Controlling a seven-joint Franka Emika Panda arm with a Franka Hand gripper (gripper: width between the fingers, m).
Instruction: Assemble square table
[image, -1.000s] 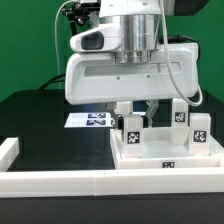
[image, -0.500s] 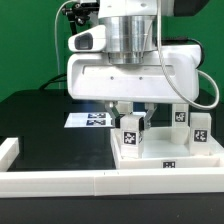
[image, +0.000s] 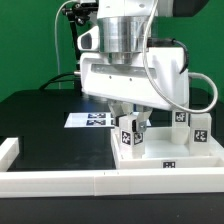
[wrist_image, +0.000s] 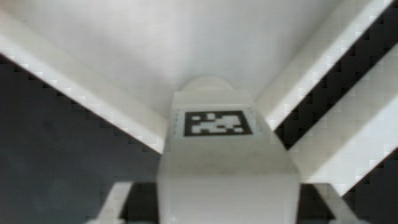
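Arm (image: 125, 35): white glossy shell over a ribbed silver-grey cylindrical wrist section. Above the fingers sits a broad, rounded white hand housing (image: 135, 85) with a darker seam along its lower edge. A thin pale cable (image: 170, 62) loops from the wrist down beside the housing. Black cabling and black fittings sit higher up. Fingers (image: 144, 112) short and silver-grey, partly hidden.

We count one square white tabletop (image: 170, 153) at the lower right of the exterior view, and four white block legs standing on it: two near the middle (image: 130, 131) and two toward the right edge (image: 179, 115) (image: 200, 127). We also count one marker board (image: 92, 120), one long white rail (image: 110, 182) along the bottom, and one robot arm.
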